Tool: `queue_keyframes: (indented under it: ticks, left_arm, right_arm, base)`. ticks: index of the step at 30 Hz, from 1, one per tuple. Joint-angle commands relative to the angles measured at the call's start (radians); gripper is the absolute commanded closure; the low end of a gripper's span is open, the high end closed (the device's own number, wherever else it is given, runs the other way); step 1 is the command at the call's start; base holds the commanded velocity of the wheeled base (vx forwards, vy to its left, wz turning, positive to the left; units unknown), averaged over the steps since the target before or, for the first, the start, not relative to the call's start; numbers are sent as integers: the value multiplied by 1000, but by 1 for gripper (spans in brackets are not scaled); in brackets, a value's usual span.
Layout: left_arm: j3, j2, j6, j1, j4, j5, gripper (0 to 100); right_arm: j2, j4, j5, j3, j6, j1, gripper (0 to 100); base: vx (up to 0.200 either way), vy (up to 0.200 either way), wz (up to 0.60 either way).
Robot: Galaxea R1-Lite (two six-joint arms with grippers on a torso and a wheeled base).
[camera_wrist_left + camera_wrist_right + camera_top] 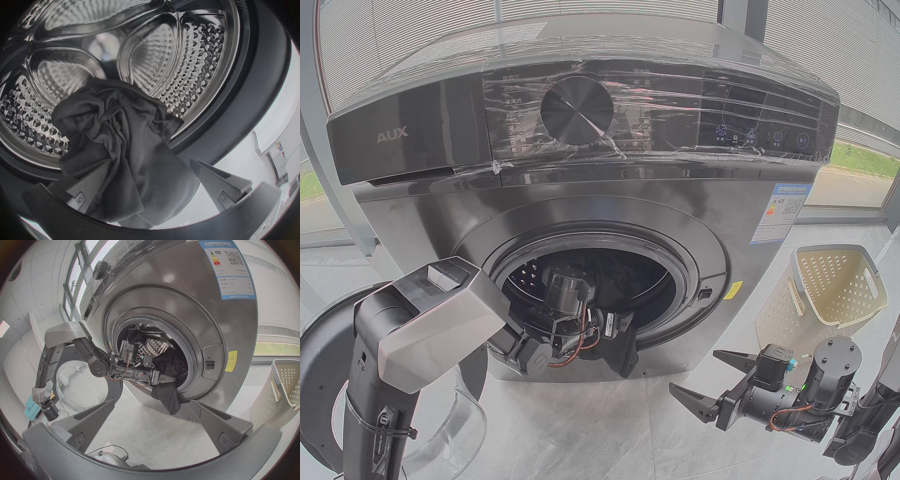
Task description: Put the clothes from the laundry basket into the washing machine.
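Note:
The grey washing machine stands with its round opening uncovered. A dark garment hangs over the lower rim of the opening, part inside the steel drum and part dangling outside. My left gripper is at the mouth of the drum. In the left wrist view the garment lies bunched across the left gripper, whose fingers stand wide apart, open. My right gripper hovers open above the floor at the right, nothing in it. The cream laundry basket stands upright beside the machine.
The machine's round glass door is swung out to the left, behind my left arm. Grey floor tiles lie bare in front of the machine. Windows and a wall run behind it.

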Motion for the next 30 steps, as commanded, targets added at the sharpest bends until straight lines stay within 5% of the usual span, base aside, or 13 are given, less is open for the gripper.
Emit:
queue_keyframes:
  ticks: [1, 6, 7, 19, 24, 30]
  left_arm:
    - [-2, 52, 4, 0, -9, -2, 0]
    - [-29, 87, 4, 3, -13, 0, 0]
    - [-41, 98, 6, 4, -13, 1, 100]
    - [-116, 104, 1, 37, -81, 21, 100]
    - [-311, 142, -14, 86, -147, 115, 100]
    - [-351, 156, -22, 99, -167, 123, 100]
  right_arm:
    - [-1, 0, 0, -1, 0, 10, 0]
    - [2, 0, 0, 0, 0, 15, 0]
    - [2, 0, 0, 0, 0, 15, 0]
    - [4, 0, 1, -1, 0, 22, 0]
    - [2, -2, 1, -4, 0, 22, 0]
    - [4, 0, 0, -1, 0, 22, 0]
  base:
    - [0, 0, 0]
    - [0, 0, 0]
    - [0, 0, 0]
    - [0, 0, 0]
    - [0, 0, 0]
    - [0, 0, 0]
